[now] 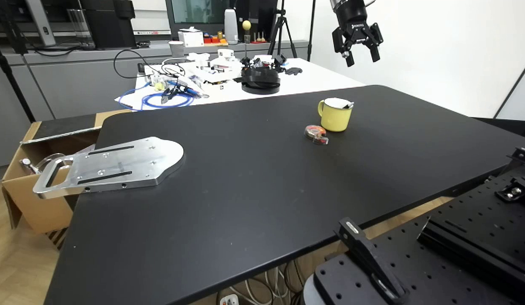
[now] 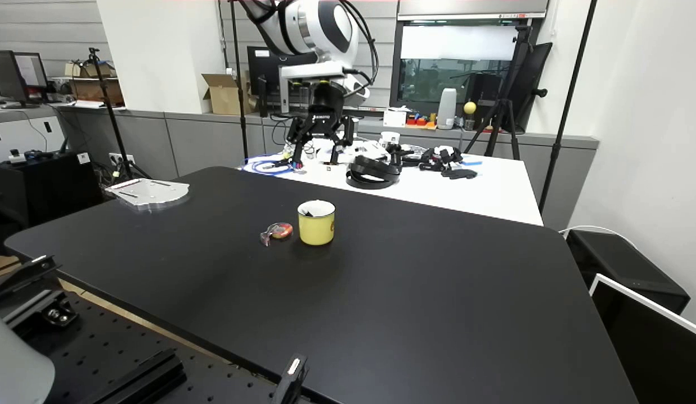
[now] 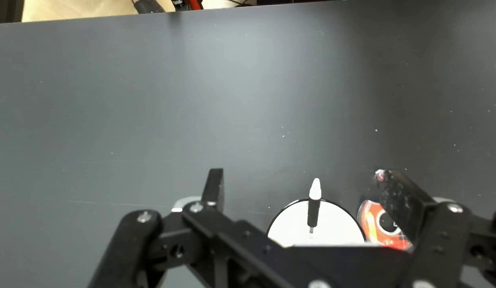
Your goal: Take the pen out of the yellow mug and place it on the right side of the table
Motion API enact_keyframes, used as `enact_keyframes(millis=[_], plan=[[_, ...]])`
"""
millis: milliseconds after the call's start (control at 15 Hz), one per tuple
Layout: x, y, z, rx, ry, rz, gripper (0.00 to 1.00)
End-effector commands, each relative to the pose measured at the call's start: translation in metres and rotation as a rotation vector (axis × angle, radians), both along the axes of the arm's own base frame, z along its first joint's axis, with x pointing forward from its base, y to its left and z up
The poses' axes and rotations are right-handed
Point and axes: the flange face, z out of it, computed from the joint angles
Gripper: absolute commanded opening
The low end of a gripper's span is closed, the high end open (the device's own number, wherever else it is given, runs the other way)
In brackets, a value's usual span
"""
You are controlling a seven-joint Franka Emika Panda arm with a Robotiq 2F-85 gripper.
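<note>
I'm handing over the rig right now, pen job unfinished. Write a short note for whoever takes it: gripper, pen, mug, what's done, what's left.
Gripper: open, holding nothing, raised clear of the mug.
Mug: upright on the table; what looks like a tape dispenser sits beside it.
Pen: leaning in the mug, white end past the rim.
Done: no part of the transfer; pen not yet gripped.
Left: grip the pen, lift it out, place it on the table's right side.

A thin dark pen leans in the round yellow mug (rounded clear-plastic tape dispenser just beside it) on the matte black table.
</note>
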Motion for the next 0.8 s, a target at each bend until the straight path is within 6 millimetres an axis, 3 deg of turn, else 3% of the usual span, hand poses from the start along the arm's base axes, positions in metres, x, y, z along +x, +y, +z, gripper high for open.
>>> enact_keyframes(millis=[0, 333, 733], plan=[[0.015, -0.009, -0.025, 0.058, 0.027, 0.031, 1.00], [0.020, -0.014, -0.054, 0.121, 0.027, 0.101, 1.00], [0.011, -0.019, -0.070, 0.181, 0.067, 0.105, 1.00]])
